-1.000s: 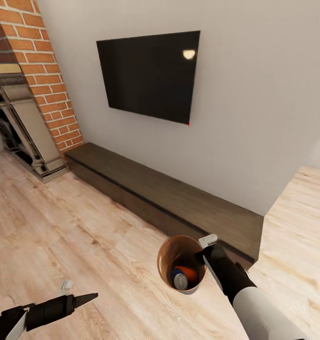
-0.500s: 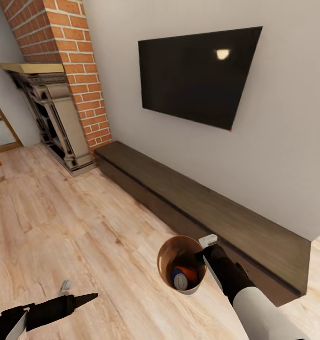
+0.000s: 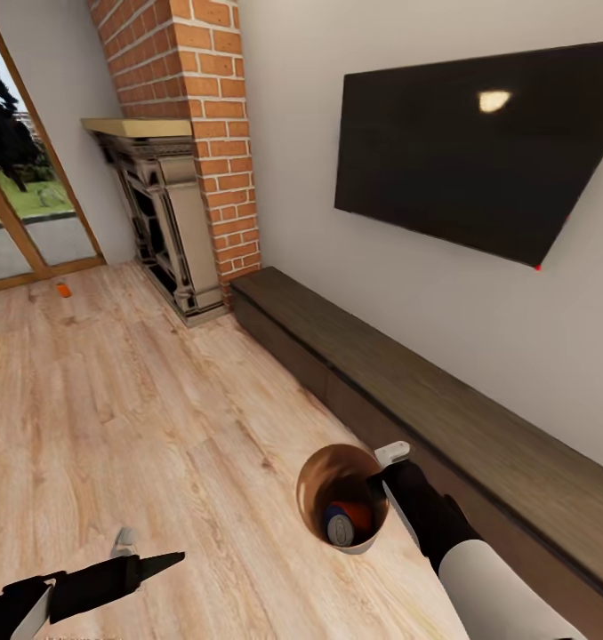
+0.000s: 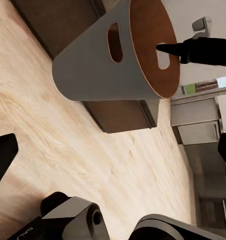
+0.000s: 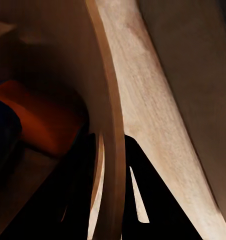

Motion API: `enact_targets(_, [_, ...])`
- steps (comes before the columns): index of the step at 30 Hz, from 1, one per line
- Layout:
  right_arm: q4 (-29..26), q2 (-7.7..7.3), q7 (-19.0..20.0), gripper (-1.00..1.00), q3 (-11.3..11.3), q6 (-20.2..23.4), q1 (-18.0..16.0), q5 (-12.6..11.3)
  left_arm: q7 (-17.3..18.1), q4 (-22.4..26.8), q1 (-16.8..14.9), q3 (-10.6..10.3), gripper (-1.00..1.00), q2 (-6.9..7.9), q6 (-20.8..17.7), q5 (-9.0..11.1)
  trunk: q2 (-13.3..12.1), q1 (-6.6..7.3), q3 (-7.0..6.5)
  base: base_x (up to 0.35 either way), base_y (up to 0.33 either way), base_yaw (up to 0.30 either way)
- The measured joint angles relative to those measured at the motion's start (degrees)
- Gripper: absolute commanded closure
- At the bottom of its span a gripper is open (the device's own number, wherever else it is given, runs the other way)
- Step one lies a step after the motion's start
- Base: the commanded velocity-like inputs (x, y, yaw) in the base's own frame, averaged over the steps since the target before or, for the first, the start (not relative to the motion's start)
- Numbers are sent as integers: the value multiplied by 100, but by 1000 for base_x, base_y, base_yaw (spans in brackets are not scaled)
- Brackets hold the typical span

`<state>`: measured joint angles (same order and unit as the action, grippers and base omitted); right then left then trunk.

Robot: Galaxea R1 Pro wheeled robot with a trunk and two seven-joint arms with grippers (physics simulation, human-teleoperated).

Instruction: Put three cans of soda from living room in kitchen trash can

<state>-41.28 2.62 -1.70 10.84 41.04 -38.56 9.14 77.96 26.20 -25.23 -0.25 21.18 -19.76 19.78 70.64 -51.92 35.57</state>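
Note:
My right gripper (image 3: 379, 480) is shut on the rim of the brown trash can (image 3: 317, 484) and holds it above the wood floor. Inside lie a dark blue soda can with a silvery top (image 3: 340, 528) and an orange one (image 3: 360, 514). The right wrist view shows my right gripper (image 5: 110, 200) with a finger on each side of the bin wall (image 5: 106, 125), the orange can (image 5: 48, 120) just inside. A third can, orange (image 3: 63, 290), lies far off on the floor by the glass door. My left gripper (image 3: 150, 548) hovers open and empty at lower left, facing the bin (image 4: 93, 75).
A red-brick fireplace (image 3: 190, 107) with a carved beige surround stands at the back left, a glass door (image 3: 21, 204) beside it. The long low dark cabinet (image 3: 408, 387) runs along the wall under the black television (image 3: 479, 151). Open wood floor (image 3: 132, 391) lies to the left.
The whole view has swung left, so the camera turned: fireplace, cabinet and television slid right, and the glass door and the floor can came into view. Both arms and the bin kept their pose.

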Motion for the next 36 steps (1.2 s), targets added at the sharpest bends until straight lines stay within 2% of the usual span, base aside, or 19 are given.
enact_targets(36, [9, 0, 2, 100, 0, 1, 0, -8, 5, 0, 0, -1, -100, 1, -1, 0, 0, 0, 0, 190, 277, 290])
